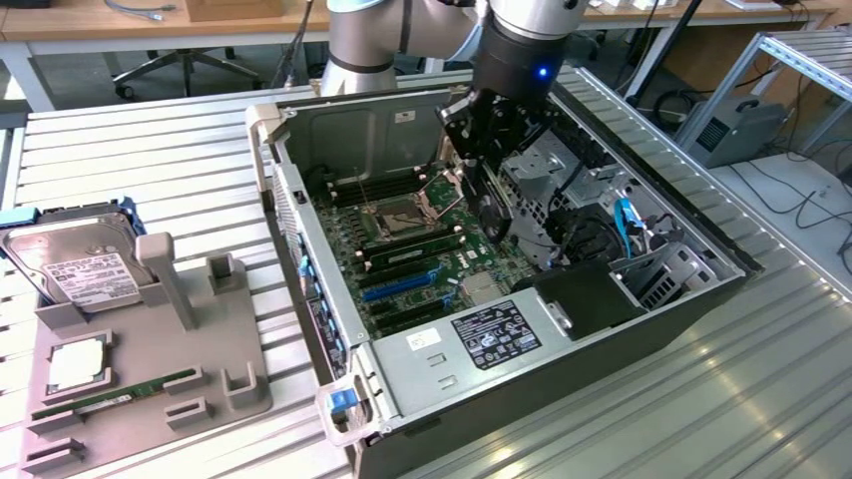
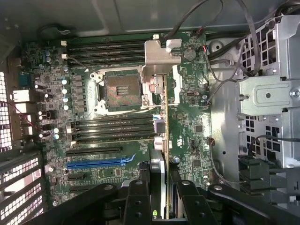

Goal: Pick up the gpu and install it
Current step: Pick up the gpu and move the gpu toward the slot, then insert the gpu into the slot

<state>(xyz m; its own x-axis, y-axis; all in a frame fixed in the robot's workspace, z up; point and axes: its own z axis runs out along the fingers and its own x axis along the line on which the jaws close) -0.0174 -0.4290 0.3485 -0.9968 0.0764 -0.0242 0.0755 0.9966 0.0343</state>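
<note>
Silver bracket and black shroud are showing edge-on: the gpu [image 2: 165, 117] is hanging in the gripper [image 2: 164, 190], whose jaws are standing partly closed and pinching the card from both sides. The card is hovering inside the open case [image 1: 286, 180], above the motherboard [image 2: 197, 136], between the CPU socket [image 2: 121, 89] and the drive cage [image 2: 267, 93], touching no visible part. The arm is seemingly carrying it toward a slot. Seating is calling for its edge lined along the blue slot [image 2: 101, 163], then a straight press.

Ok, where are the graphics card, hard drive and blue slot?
graphics card [image 2: 157, 57]: wrist view, silver end bracket.
hard drive [image 1: 83, 280]: exterior view, white label.
blue slot [image 2: 97, 163]: wrist view, middle of its length.
</note>
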